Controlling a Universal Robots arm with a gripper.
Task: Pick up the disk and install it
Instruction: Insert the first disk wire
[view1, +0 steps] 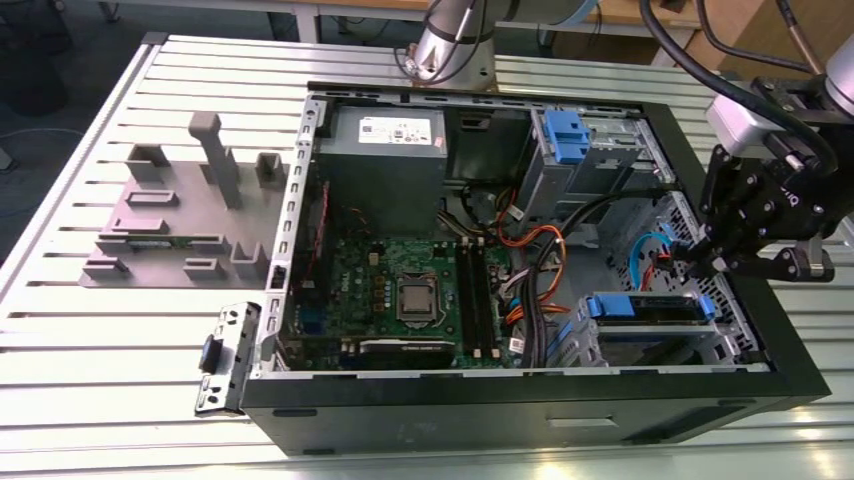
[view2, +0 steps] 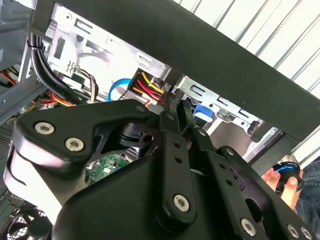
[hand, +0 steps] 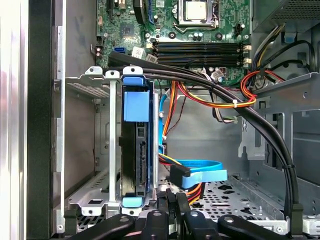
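The disk (view1: 650, 308) sits in a metal drive cage (view1: 721, 345) in the open computer case, at the corner nearest the exterior view's right. Its blue bracket faces up. In the first wrist view the disk (hand: 141, 160) stands edge-on in the cage, with the blue bracket (hand: 136, 105) on its end. My gripper (view1: 697, 268) hangs just above and beside that cage, apart from the disk. Its fingers (hand: 168, 198) are nearly closed, with what looks like a power cable between them. In the second wrist view the gripper (view2: 172, 100) points at the cage wall and cables.
The case holds a grey power-supply box (view1: 384, 150), a motherboard (view1: 400, 290), orange and black cable bundles (view1: 534, 250) and a blue flat cable (hand: 200, 172) close to my fingers. A second cage has a blue latch (view1: 567, 135). A grey fixture (view1: 187, 210) stands on the table. A hand (view2: 282, 185) is beyond the case.
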